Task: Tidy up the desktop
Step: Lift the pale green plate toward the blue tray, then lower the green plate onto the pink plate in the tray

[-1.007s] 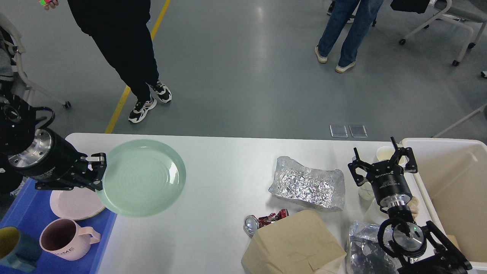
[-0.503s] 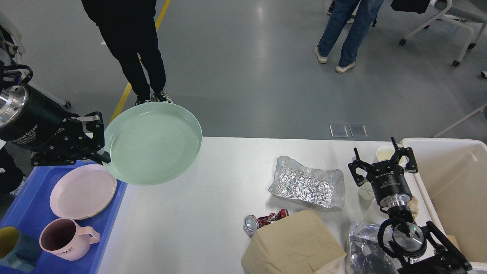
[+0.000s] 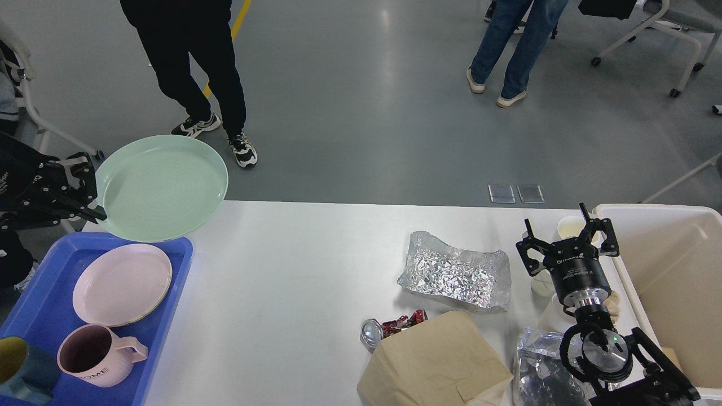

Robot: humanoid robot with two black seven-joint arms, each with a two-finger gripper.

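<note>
The white-grey desktop spans the view. My left gripper is shut on the rim of a pale green plate and holds it in the air over the desktop's far left corner, above the blue tray. My right gripper is open and empty, pointing away from me next to the cream bin. On the desktop lie a crumpled foil sheet, a crushed red can, a brown paper bag and a silver foil bag.
The blue tray holds a pink plate, a pink mug and a dark teal mug. White paper cups stand behind my right gripper. Two people stand on the floor beyond the desktop.
My left gripper has raised the green plate a little higher and carried it left, over the blue tray's far end. My right arm has not moved. The person in black stepped.
</note>
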